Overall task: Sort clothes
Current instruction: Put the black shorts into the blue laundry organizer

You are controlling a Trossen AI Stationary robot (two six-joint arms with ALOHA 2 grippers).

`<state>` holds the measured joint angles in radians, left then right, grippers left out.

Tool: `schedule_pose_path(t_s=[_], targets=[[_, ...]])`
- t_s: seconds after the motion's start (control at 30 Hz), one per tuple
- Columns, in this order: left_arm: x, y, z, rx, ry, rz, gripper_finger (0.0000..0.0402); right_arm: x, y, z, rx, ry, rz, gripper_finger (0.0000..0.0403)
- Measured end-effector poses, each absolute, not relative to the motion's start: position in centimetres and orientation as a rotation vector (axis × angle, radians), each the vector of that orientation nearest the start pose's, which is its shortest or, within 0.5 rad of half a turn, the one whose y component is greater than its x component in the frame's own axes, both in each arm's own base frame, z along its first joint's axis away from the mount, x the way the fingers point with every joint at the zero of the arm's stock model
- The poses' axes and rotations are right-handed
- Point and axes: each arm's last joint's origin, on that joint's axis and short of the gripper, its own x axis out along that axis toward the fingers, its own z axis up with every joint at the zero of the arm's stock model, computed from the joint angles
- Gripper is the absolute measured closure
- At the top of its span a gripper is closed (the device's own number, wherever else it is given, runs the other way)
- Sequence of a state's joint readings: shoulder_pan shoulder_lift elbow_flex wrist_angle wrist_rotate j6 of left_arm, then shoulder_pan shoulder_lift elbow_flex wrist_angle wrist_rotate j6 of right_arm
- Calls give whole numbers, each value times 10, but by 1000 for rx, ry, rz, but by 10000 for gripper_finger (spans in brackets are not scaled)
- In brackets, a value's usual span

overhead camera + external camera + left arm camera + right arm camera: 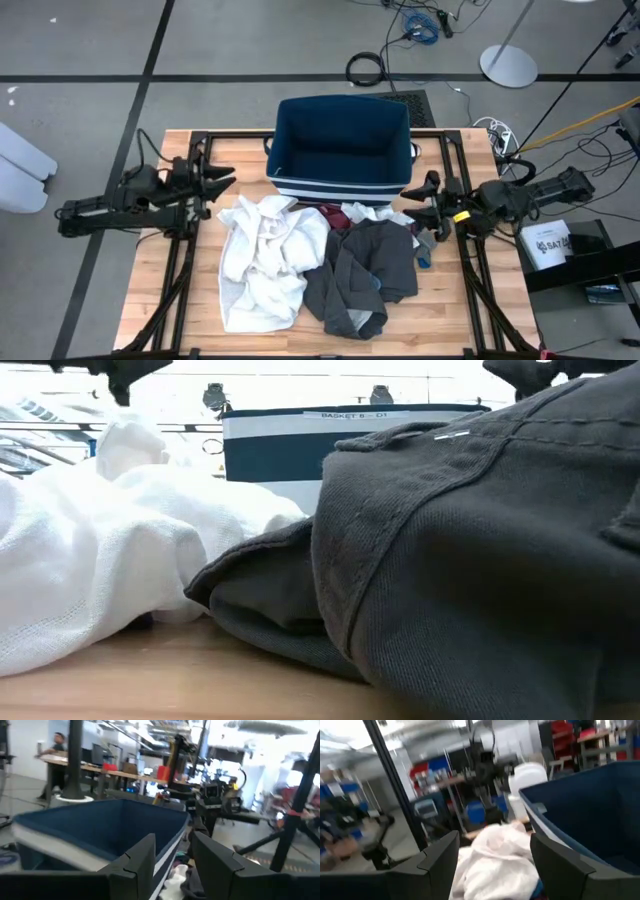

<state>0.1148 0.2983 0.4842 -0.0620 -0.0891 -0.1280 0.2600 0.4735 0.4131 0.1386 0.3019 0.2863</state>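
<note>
The dark grey garment overlaps the white garment mid-bench, half hiding a maroon piece beside the navy bin. Left gripper and right gripper, both spread and empty, hover near opposite bench edges.

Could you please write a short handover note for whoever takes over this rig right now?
Left hand: open, empty, raised at the table's left side beside the bin.
Right hand: open, empty, at the right side by the pile.
Clothes: white garment and dark grey garment heaped on the table in front of the bin; a maroon piece and a small blue item peek out at the pile's edges.
Done: nothing; the bin looks empty.
Left: sort the whole pile.
</note>
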Motion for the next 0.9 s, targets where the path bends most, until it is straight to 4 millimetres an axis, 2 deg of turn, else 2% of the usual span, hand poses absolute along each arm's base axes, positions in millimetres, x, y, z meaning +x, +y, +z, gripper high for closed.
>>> schedule_pose_path(t_s=[0.17, 0.3, 0.43, 0.63, 0.9], targets=[[117, 10, 322, -90, 14, 93, 263, 156, 36, 307, 272, 67, 44, 170], [139, 0, 340, -46, 152, 14, 263, 187, 48, 314, 259, 233, 86, 170], [159, -12, 345, 10, 298, -45, 263, 215, 64, 305, 277, 437, 79, 170], [179, -33, 332, 41, 427, -135, 263, 246, 88, 289, 349, 679, 45, 170], [199, -57, 311, 54, 538, -131, 263, 268, 113, 261, 492, 901, 5, 170]])
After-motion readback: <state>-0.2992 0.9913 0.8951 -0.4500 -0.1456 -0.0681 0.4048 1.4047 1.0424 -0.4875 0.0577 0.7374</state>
